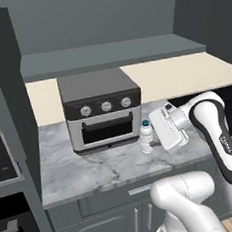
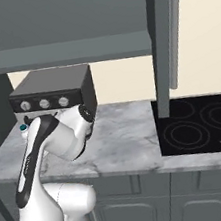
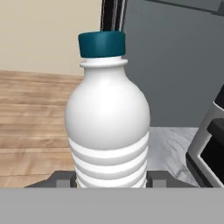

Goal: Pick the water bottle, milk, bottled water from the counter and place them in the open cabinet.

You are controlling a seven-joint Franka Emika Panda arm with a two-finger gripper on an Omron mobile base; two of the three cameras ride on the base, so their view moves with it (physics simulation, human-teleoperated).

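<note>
The bottled water (image 1: 146, 136), a whitish ribbed bottle with a blue-green cap, stands upright on the marble counter (image 1: 93, 170) by the toaster oven's front right corner. My gripper (image 1: 152, 137) reaches it from the right and is shut on its lower ribbed body. In the hand view the bottled water (image 3: 107, 127) sits close up between the two fingertips (image 3: 61, 178). From the right base view, its cap (image 2: 23, 128) peeks out behind my arm. The open cabinet (image 1: 107, 54) is the dark grey shelf recess above. The water bottle and the milk are out of view.
A grey toaster oven (image 1: 101, 112) with three knobs stands on the counter directly under the shelf. To the right lies a black cooktop (image 2: 200, 123), with a vertical cabinet panel (image 2: 160, 44) between it and the shelf. Bare marble (image 2: 126, 135) stretches in front.
</note>
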